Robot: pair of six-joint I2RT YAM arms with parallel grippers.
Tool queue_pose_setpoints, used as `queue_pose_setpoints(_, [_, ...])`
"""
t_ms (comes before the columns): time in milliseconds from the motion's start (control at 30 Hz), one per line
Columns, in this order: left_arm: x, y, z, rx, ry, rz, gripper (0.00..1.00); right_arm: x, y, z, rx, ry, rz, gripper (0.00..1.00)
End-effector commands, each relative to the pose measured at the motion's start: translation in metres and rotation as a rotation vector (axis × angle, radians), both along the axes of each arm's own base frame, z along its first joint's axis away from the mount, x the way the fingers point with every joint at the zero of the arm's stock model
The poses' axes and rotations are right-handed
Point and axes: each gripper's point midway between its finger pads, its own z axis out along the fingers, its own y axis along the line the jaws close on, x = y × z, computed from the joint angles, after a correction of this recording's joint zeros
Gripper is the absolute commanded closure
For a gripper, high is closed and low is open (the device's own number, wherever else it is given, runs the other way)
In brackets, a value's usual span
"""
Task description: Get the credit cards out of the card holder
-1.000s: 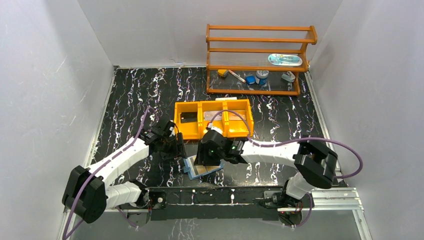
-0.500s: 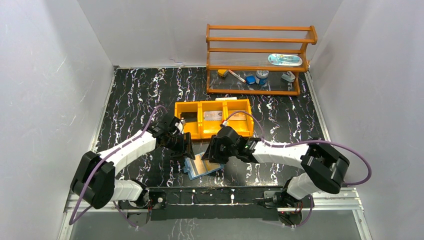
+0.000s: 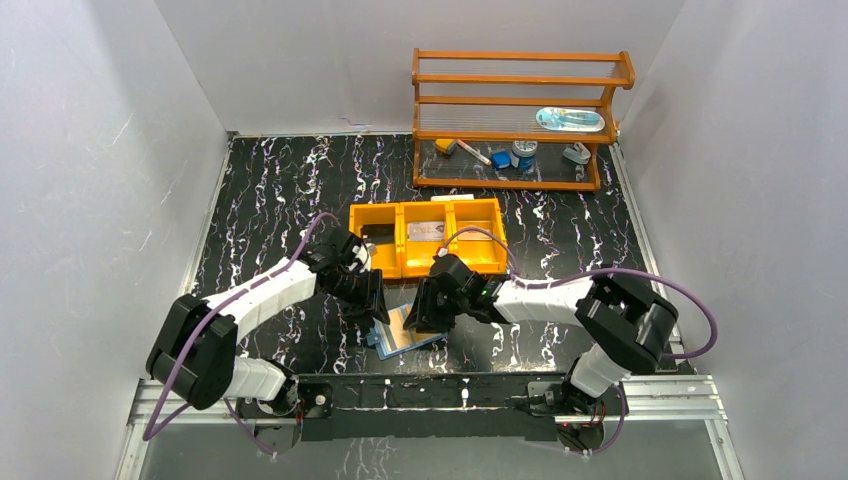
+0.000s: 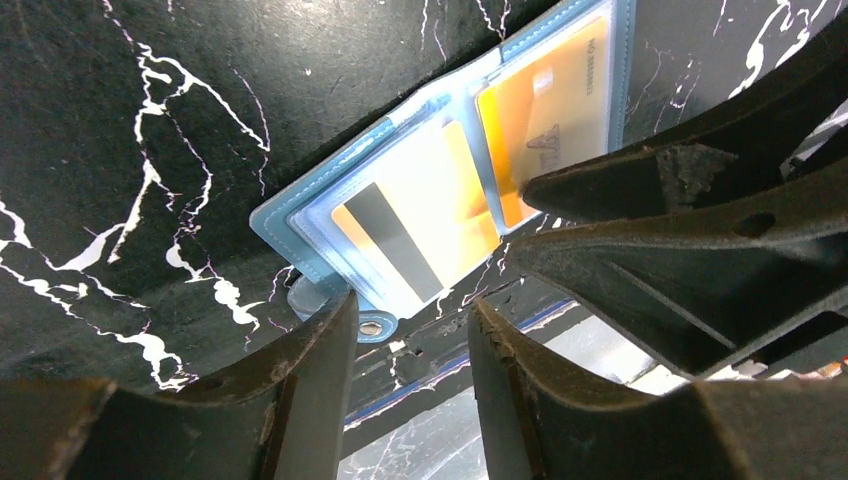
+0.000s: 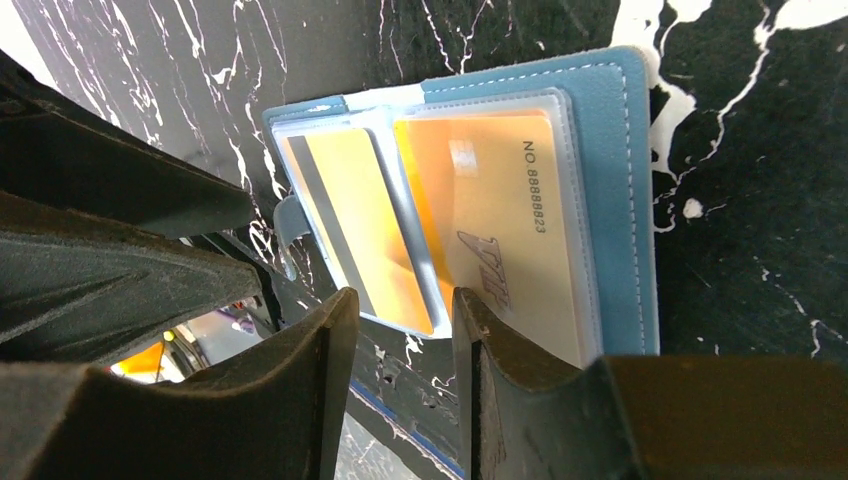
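The black tabletop (image 3: 270,190) with white streaks was the biggest thing. A wooden shelf (image 3: 520,100) stood at 1 o'clock on it, far from the arms, with small things on its bottom level. An orange tray (image 3: 400,245) with three boxes sat near the middle.

The card holder (image 3: 405,335) lay open and flat at 6 o'clock from the tray, close to the near edge. It was blue, with clear pockets inside.

The left gripper (image 3: 375,305) hung just at 10 o'clock from the card holder. Its jaws stood a little apart and held nothing. The right gripper (image 3: 420,315) hung just at 1 o'clock from the card holder. Its jaws stood a little apart too, with nothing between them. The two grippers were close to each other.

The credit cards (image 5: 490,230) were inside the pockets. One orange card (image 4: 555,110) showed letters and a number. The other orange card (image 4: 410,210) had a dark stripe on it.
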Motion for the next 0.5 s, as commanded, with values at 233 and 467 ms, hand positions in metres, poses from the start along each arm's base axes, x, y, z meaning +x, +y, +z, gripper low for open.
queue_pose_setpoints(233, [-0.012, -0.009, -0.004, -0.056, 0.06, -0.074, 0.65, 0.008, 0.02, 0.005, 0.088, 0.001, 0.036, 0.58])
queue_pose_setpoints(467, [-0.02, 0.0, -0.022, -0.014, 0.093, -0.06, 0.66, 0.002, 0.016, -0.006, 0.101, 0.042, 0.01, 0.63])
